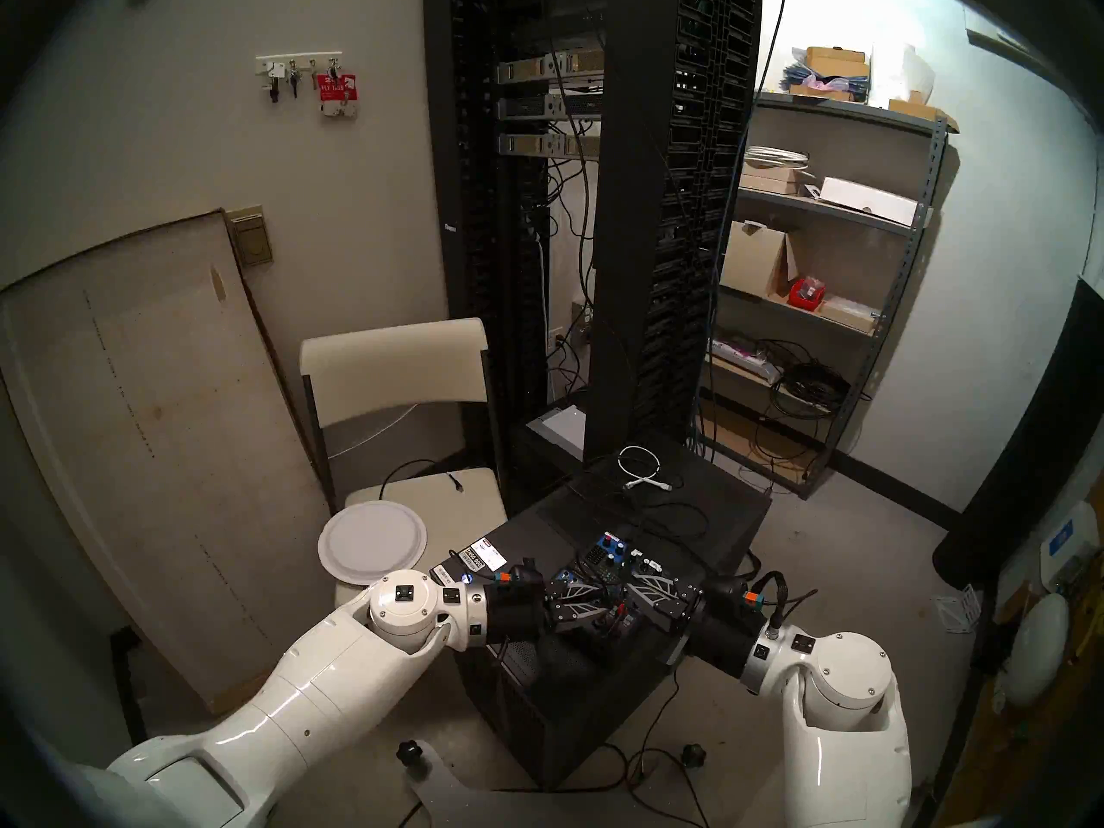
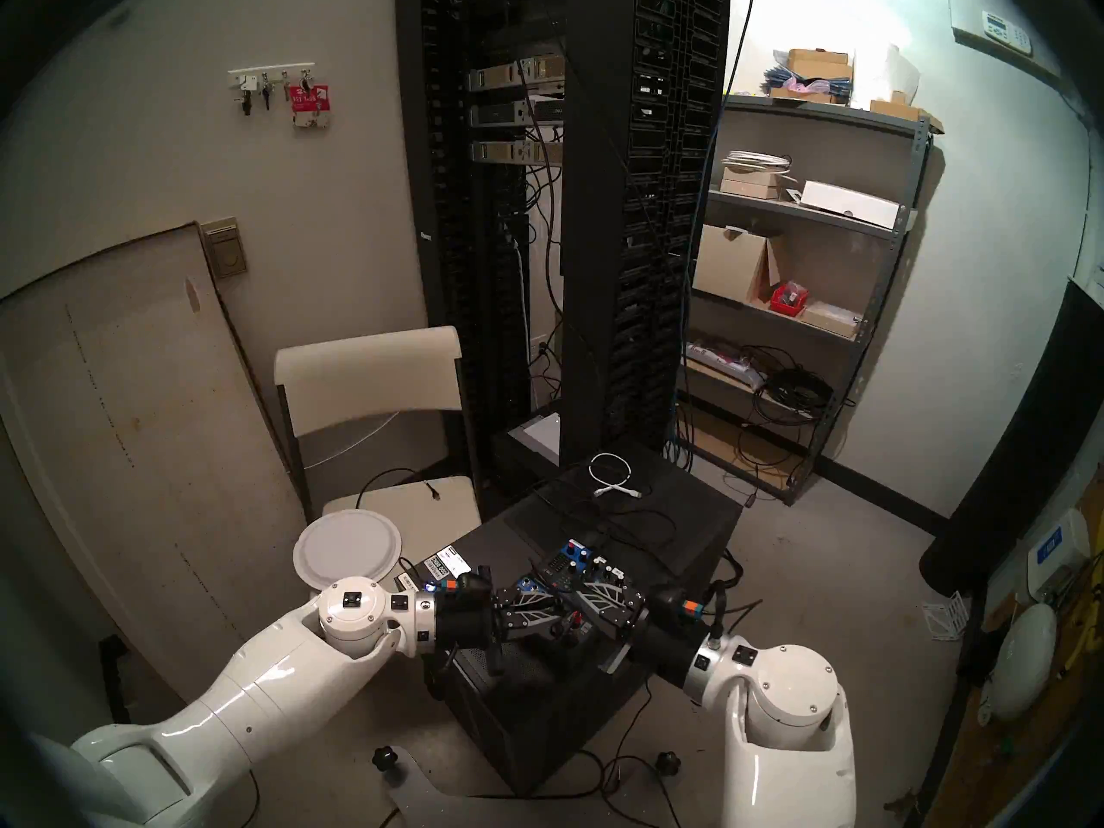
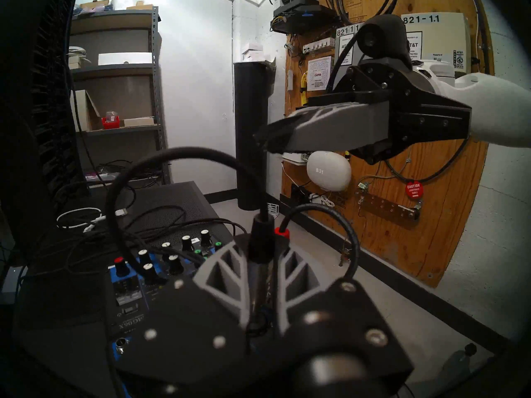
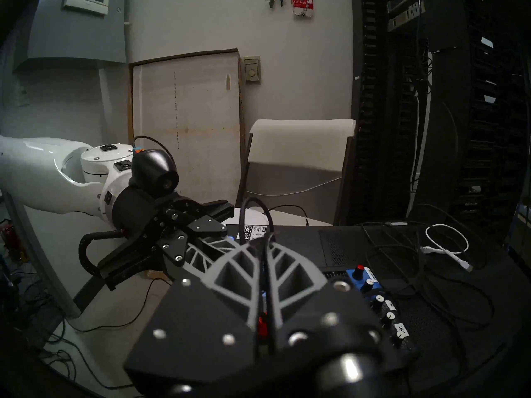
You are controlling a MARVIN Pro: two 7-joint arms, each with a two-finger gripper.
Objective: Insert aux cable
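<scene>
My left gripper (image 3: 260, 262) pinches the aux cable (image 3: 260, 245), a thin black cable ending in a slim dark grey metal plug, by the plug body; its lead arcs up and left over the small black-and-blue audio mixer with knobs (image 3: 149, 274). My right gripper (image 4: 265, 251) is pressed together on a thin black cable; the red-collared plug (image 4: 262, 324) seen low between the fingers is a separate one, standing in the mixer below. In the head view both grippers (image 1: 600, 594) (image 1: 630, 588) meet tip to tip above the mixer (image 1: 606, 555), nearly touching, so there is hardly any room between them.

The mixer sits near the front edge of a black perforated metal case (image 1: 705, 510); loose black cables and a short white coiled cable (image 1: 642, 468) litter the case's back half. The case's right edge drops to open concrete floor (image 1: 866, 570). On the left a cream folding chair (image 1: 394, 361) with a round white plate (image 1: 370, 543) stands just beside the case, crowding my left arm. A tall black server rack (image 1: 651, 211) stands right behind the case.
</scene>
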